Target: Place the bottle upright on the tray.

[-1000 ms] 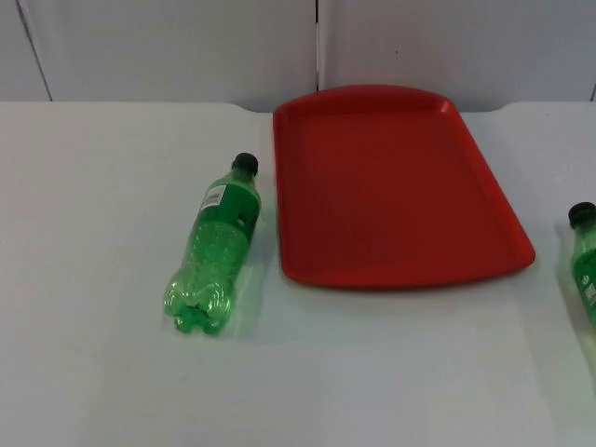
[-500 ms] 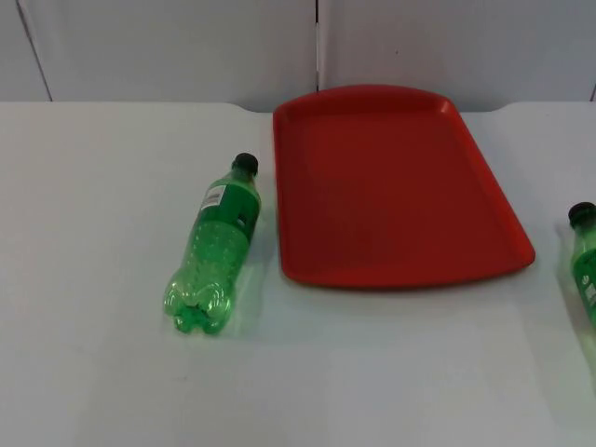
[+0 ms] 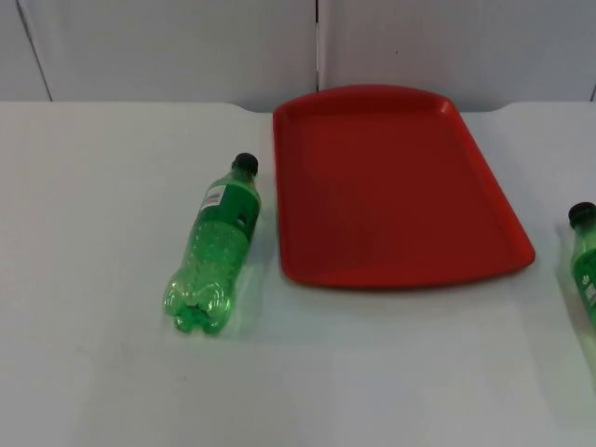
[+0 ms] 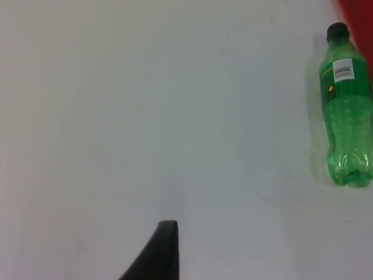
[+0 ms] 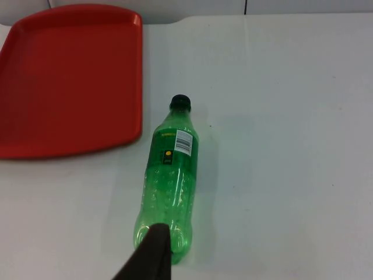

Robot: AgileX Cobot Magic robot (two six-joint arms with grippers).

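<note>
Bottles: two green, both on side on table, none on tray (image 3: 396,186). Left bottle (image 3: 215,244) beside tray, right bottle (image 5: 168,181) further out. Grippers' grip state unclear. Step: approach. Next: grasp body, tip upright.

Tray (image 3: 391,186): plain red all over, no pattern, rim the same red as the floor.

Bottle (image 3: 216,247) by the tray's left edge: clear green plastic, black cap (image 3: 245,164), small white label (image 3: 214,196) with dark print lines, yellow spot beside it; body below the label stippled with tiny raised dots.

Second bottle (image 5: 168,184) near the table's right edge: same green, black cap, white barcode label (image 5: 183,142), yellow dot on a darker green patch.

Table (image 3: 93,186): white, unmarked. Wall (image 3: 168,47) at its far edge: pale grey, with dark seams.

Fingertip (image 4: 156,254): black.
</note>
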